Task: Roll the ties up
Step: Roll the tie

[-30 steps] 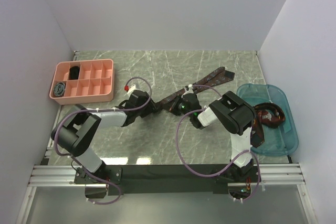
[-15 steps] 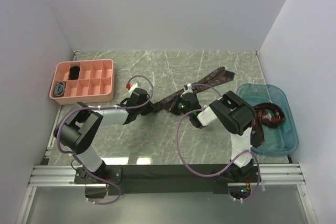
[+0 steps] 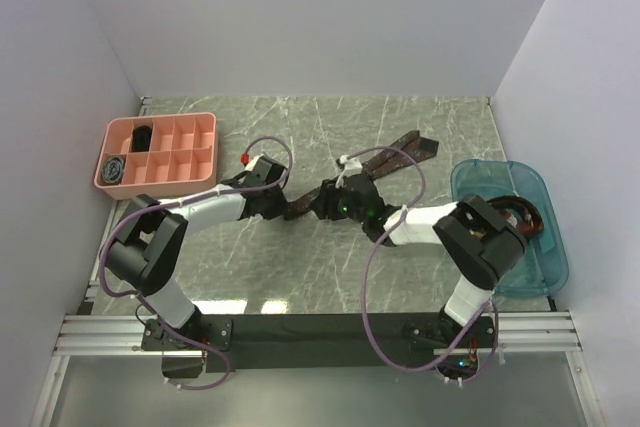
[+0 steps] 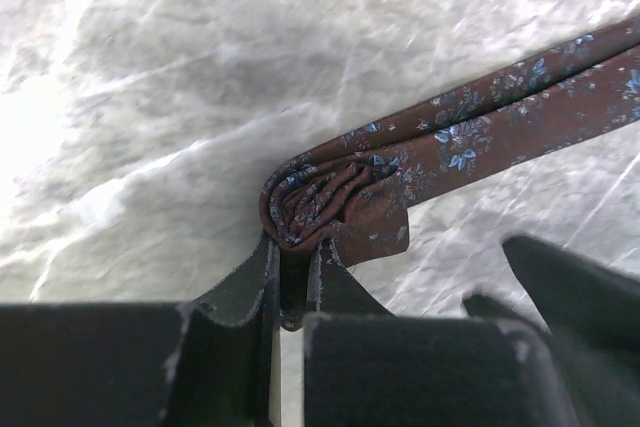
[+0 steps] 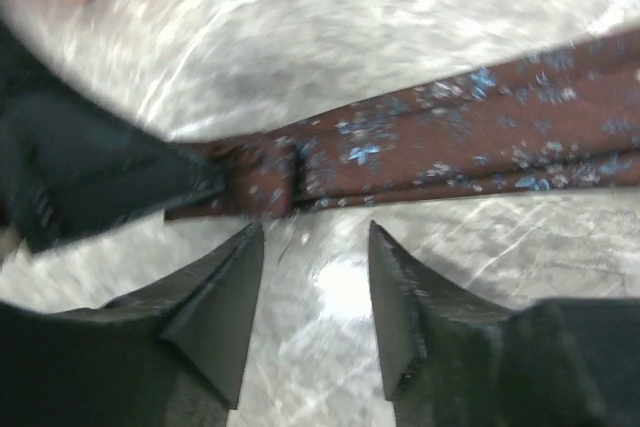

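A dark brown-maroon patterned tie (image 3: 385,159) lies slantwise across the marble table, its wide end at the back right. Its near end is wound into a small coil (image 4: 325,192). My left gripper (image 3: 290,207) is shut on that coil, and in the left wrist view the fabric sits pinched between the two fingers (image 4: 292,252). My right gripper (image 3: 328,201) stands open just beside the tie (image 5: 450,137), nothing between its fingertips (image 5: 313,237). The left gripper's dark finger (image 5: 90,182) shows at the left of the right wrist view.
A pink compartment tray (image 3: 196,159) at the back left holds a black coil (image 3: 143,135) and a grey-blue coil (image 3: 116,168). A blue bin (image 3: 530,272) at the right holds more ties (image 3: 518,219). White walls enclose the table.
The left gripper shut on the tie's coiled end. The right gripper opened and rose a little.
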Controlling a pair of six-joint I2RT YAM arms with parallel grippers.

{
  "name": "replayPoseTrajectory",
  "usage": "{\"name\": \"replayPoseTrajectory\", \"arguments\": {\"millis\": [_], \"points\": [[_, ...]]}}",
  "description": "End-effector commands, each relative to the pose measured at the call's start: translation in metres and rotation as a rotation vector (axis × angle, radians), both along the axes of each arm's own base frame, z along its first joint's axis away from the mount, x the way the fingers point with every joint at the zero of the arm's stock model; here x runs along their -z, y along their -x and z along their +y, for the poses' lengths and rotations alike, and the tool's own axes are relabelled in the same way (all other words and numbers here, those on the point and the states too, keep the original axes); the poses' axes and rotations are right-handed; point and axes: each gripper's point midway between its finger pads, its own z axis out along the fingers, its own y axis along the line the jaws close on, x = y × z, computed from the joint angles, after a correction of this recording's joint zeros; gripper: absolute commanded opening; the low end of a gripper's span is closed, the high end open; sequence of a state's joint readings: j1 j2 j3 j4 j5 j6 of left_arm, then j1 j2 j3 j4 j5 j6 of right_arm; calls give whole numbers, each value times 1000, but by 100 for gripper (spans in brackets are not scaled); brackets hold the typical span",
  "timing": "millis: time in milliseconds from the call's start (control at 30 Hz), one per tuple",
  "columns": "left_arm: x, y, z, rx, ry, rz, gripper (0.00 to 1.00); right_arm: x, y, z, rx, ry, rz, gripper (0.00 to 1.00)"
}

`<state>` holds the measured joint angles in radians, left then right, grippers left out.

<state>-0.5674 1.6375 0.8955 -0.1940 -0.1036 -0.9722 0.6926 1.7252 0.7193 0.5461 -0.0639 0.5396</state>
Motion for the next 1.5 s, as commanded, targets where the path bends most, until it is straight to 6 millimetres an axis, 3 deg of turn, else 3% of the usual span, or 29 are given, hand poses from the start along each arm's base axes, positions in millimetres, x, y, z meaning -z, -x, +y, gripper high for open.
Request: {"name": "replayPoseTrajectory", "arguments": {"millis": [0, 167, 567, 767, 867, 1033, 1233, 1467], "points": [[-6, 14, 15, 15, -74, 60, 1, -14, 11, -2, -89, 189, -208, 54], [-16, 14, 15, 35, -77, 81, 1, -19, 30, 24, -160, 315, -363, 58], [-25, 19, 22, 60, -102, 128, 1, -4, 46, 63, -150, 640, -651, 68], [-24, 21, 21, 63, -94, 139, 1, 12, 45, 77, -153, 755, -732, 72], [-24, 22, 19, 68, -86, 142, 1, 33, 42, 78, -166, 810, -726, 72], [-28, 22, 19, 73, -82, 142, 1, 51, 37, 78, -157, 855, -719, 70], [-25, 26, 17, 85, -61, 162, 1, 72, 30, 73, -149, 881, -680, 53], [-23, 25, 26, 71, -68, 174, 1, 95, 27, 65, -158, 891, -620, 10]]}}
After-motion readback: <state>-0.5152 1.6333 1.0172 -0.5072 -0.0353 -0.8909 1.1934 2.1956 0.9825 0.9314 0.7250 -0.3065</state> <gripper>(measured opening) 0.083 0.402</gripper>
